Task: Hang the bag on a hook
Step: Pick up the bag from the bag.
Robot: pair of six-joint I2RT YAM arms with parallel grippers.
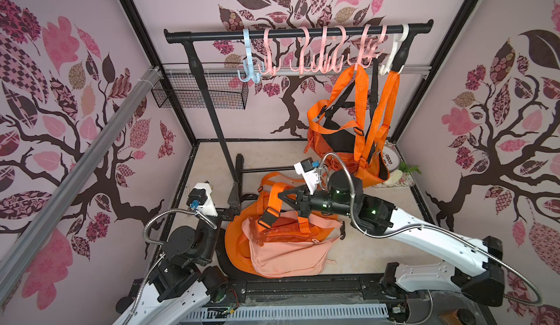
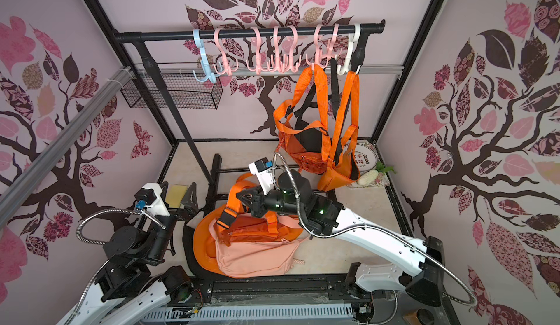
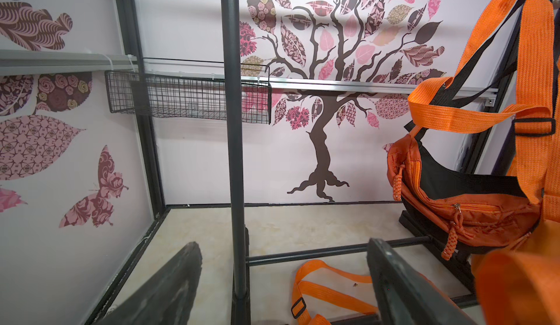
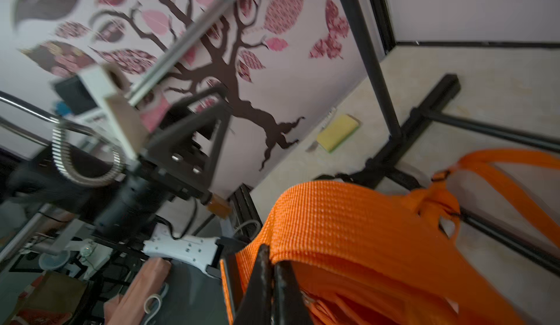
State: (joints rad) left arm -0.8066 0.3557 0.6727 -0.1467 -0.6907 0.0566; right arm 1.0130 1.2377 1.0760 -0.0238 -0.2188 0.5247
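Right gripper (image 4: 274, 264) clamps orange bag strap (image 4: 333, 214).

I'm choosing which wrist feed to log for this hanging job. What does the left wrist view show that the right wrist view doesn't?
Left wrist only: the wire basket and an orange bag already hanging from the rack. Right wrist only: the right end effector shut on an orange strap, and a yellow sponge. Both: the left end effector, the rack's upright pole and the tree wallpaper.
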